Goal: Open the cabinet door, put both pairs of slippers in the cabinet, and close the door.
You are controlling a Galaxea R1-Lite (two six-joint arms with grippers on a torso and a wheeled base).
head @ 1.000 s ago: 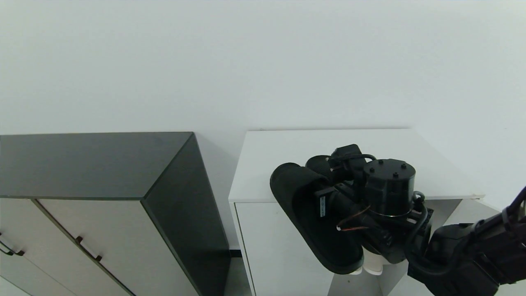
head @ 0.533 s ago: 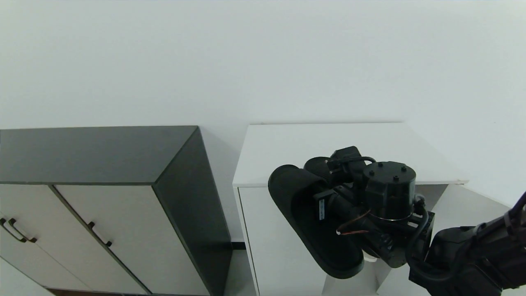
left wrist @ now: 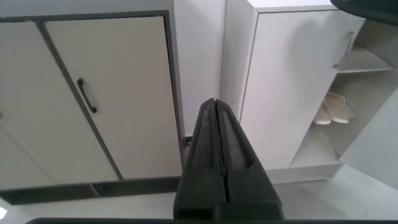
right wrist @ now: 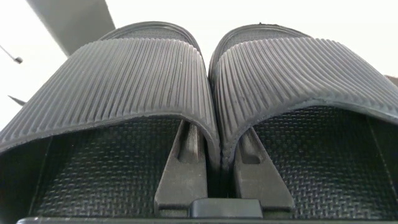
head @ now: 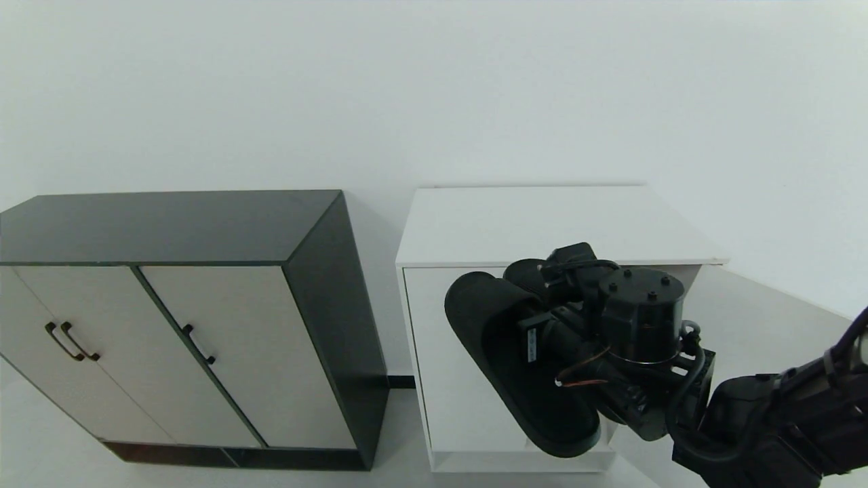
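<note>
1. The right gripper (right wrist: 219,171) has its jaws clenched on the black slippers (head: 522,366). They pinch the two inner edges of the pair, where one slipper touches the other, so both hang together as one piece.
2. The pair is in the air in front of the white cabinet (head: 556,224), before its front face and below its top.
3. The left gripper (left wrist: 215,155) has its jaws pressed together with nothing between them. It faces the dark cabinet (head: 169,224) and the white one from the front, well apart from both.
4. The white cabinet is open at its right part. The white slippers (left wrist: 333,109) lie inside, under the upper shelf (left wrist: 367,62). I judge that one pair is stored and the black pair remains.
5. The relation that matters is this: the opening lies to the right of the door panel (left wrist: 292,81) with the handle, so it is to the right of the held pair. The long axis of the black slippers is slanted, with one end up toward the cabinet top and the other down toward the floor.
6. The right arm is the nearer one. I think it must carry the pair rightward and turn it level before entering, or the low end may hit the shelf edge.
</note>
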